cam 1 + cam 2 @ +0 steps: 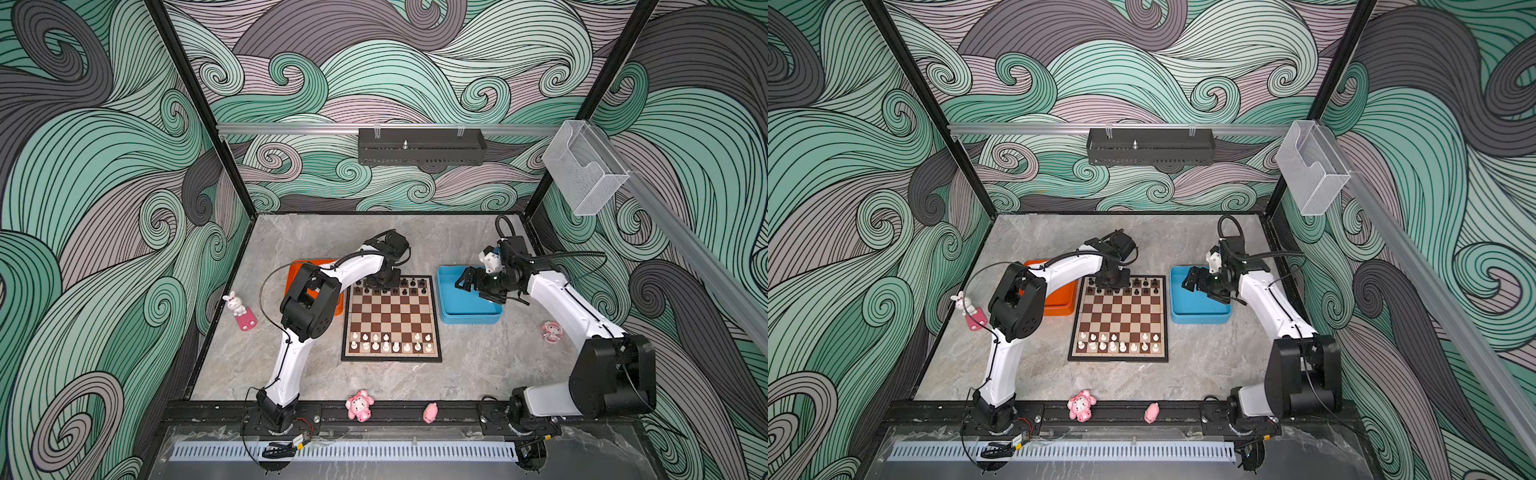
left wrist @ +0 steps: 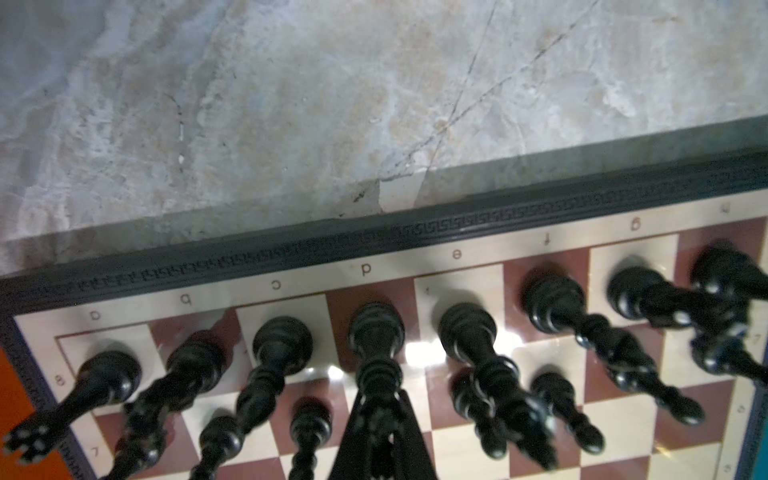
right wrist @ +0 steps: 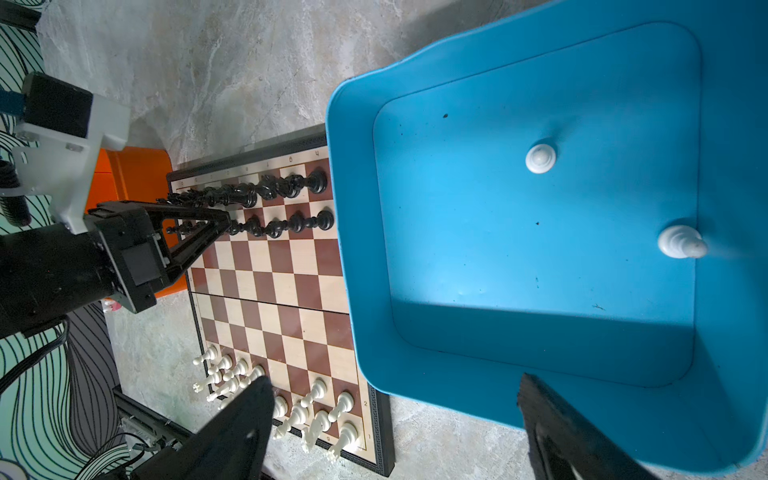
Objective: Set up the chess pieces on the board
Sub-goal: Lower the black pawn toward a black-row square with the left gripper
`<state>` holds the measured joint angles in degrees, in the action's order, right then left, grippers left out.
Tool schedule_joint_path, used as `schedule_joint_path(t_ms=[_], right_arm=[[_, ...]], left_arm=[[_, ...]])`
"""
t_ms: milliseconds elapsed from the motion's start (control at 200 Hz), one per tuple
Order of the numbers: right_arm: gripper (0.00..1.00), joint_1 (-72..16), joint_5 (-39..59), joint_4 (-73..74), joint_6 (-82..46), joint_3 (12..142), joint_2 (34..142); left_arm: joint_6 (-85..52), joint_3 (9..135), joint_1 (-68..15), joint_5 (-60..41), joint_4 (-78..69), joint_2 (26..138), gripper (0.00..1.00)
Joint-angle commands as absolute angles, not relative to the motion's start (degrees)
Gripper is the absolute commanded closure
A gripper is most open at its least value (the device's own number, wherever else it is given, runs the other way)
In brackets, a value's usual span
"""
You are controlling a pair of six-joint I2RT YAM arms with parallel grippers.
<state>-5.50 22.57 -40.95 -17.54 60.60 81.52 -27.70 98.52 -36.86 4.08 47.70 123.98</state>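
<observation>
– Two white chess pieces (image 3: 540, 158) sit in your blue tray (image 3: 345, 232), off the board (image 3: 270, 282); the others stand on its end rows, black far, white near.
– So that's why your right tool (image 1: 464, 281) hangs over the tray, jaws wide?
– Likely: you're set to drop onto one. Your left tool (image 2: 382, 419) is closed to a point at the head of the black d-file piece (image 2: 376, 332), probably to square it up; whether it pinches, I cannot tell.

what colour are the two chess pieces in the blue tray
White, both chess pieces; clearest in the right wrist view, against the blue tray floor.
</observation>
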Motion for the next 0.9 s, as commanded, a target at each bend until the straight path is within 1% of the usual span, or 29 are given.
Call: schedule_joint_path(t_ms=[0,185,285,370,525,896], right_arm=[[0.08,-5.2,23.3,-40.9,-17.0,59.9,80.9],[0.08,-5.2,23.4,-40.9,-17.0,59.9,80.9],[0.08,-5.1,23.3,-41.0,-17.0,59.9,80.9],[0.08,-5.1,23.4,-40.9,-17.0,59.9,80.8],[0.08,-5.1,23.4,-41.0,-17.0,59.9,80.8],[0.08,-5.1,23.5,-40.9,-17.1,59.8,80.6]], left_arm=[[-28.6,100.1,-37.3,5.0,48.2,124.6,0.93],[-28.6,100.1,-37.3,5.4,48.2,124.2,0.92],[-28.7,100.1,-37.4,5.5,48.0,124.0,0.88],[-28.7,100.1,-37.4,5.5,48.0,123.9,0.82],[-28.9,99.7,-37.4,5.8,47.8,123.2,0.76],[-28.9,99.3,-37.4,5.8,47.6,121.7,0.76]])
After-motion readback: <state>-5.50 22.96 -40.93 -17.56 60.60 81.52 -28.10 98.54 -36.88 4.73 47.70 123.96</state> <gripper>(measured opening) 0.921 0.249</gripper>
